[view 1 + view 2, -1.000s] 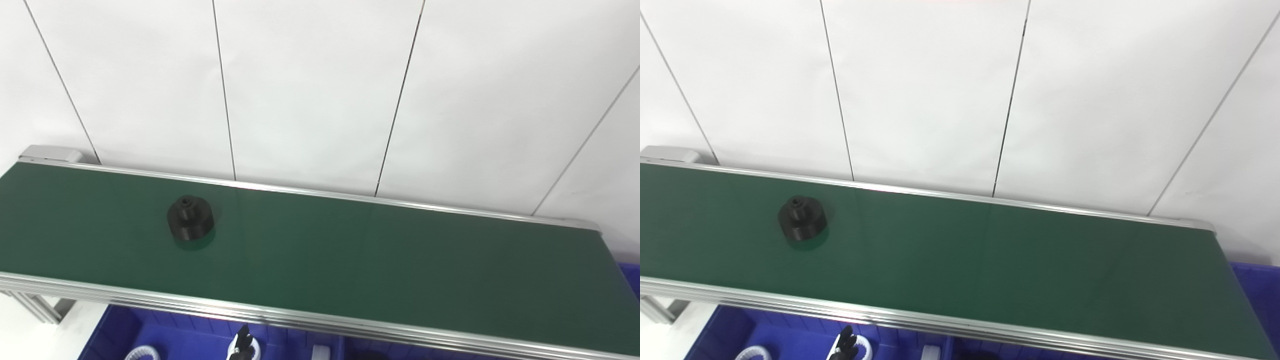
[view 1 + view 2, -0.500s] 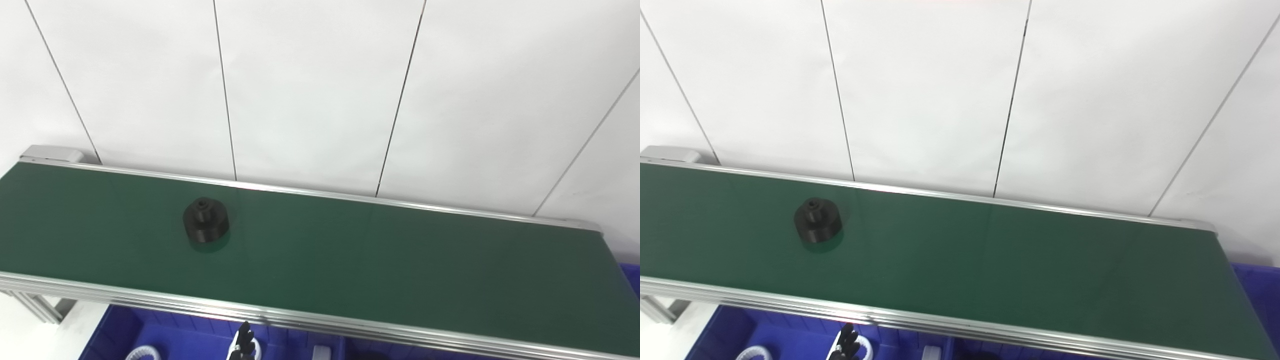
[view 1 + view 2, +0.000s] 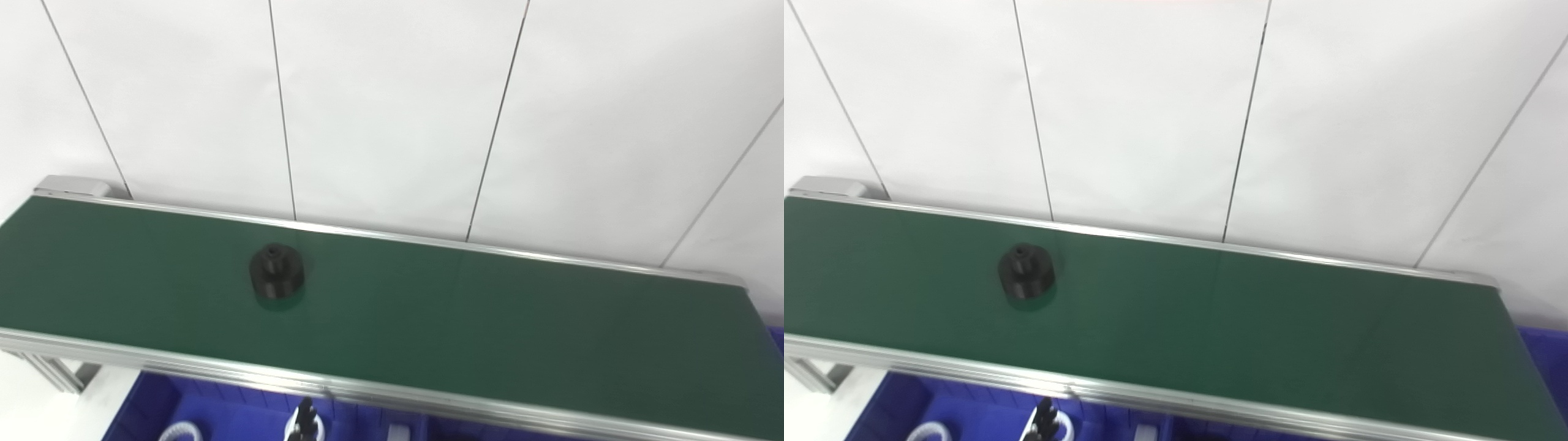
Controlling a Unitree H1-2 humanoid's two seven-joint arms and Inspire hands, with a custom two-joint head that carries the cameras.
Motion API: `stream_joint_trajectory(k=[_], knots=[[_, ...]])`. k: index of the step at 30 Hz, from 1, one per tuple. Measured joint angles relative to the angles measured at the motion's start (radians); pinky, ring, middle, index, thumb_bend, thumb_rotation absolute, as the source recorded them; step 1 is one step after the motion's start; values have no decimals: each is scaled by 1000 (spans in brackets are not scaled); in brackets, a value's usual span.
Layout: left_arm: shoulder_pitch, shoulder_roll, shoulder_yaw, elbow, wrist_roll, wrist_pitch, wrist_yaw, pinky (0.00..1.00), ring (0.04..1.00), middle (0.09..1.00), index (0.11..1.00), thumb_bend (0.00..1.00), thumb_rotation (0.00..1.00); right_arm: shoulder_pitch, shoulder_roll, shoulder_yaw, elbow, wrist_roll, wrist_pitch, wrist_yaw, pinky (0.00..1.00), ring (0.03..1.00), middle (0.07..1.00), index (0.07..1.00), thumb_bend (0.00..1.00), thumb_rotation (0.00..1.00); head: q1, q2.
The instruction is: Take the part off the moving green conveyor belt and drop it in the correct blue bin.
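A black round part (image 3: 276, 271) with a small raised hub stands upright on the green conveyor belt (image 3: 465, 318), left of the belt's middle. Below the belt's near rail, only the dark fingertips of my left hand (image 3: 304, 419) poke up at the bottom edge, over a blue bin (image 3: 233, 416). The hand is well in front of the part and a little to its right, not touching it. Too little of it shows to tell its pose. My right hand is out of the picture.
An aluminium rail (image 3: 380, 392) runs along the belt's near edge. White rings (image 3: 174, 432) lie in the blue bin below. Another blue bin (image 3: 1543, 349) shows past the belt's right end. A white panelled wall (image 3: 392, 110) stands behind.
The part has ridden rightward along the belt. The whole picture has shifted slightly, so the camera moved. The left fingertips stay at the bottom edge.
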Motion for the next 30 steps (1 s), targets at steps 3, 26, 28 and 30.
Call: stream_joint_trajectory(k=[3, 26, 28, 30], knots=[[0, 0, 0, -1, 12, 1, 2, 1000, 1000, 1000, 1000, 759, 991, 1, 0, -4, -9, 1, 1, 0, 957, 978, 1000, 1000, 742, 1000, 0, 17], [6, -1, -4, -55, 26, 77, 9, 1000, 982, 1000, 1000, 713, 973, -97, -113, 2, -382, -482, 116, 10, 654, 870, 945, 975, 954, 627, -38, 153], [5, -1, -4, -58, 23, 83, 8, 1000, 983, 1000, 1000, 704, 968, -163, -134, 4, -425, -555, 190, 43, 621, 849, 930, 954, 991, 616, -43, 155], [5, -1, -4, -66, 22, 89, 8, 1000, 984, 1000, 1000, 699, 963, -246, -151, 11, -472, -636, 289, 88, 620, 840, 922, 935, 992, 578, -48, 163]])
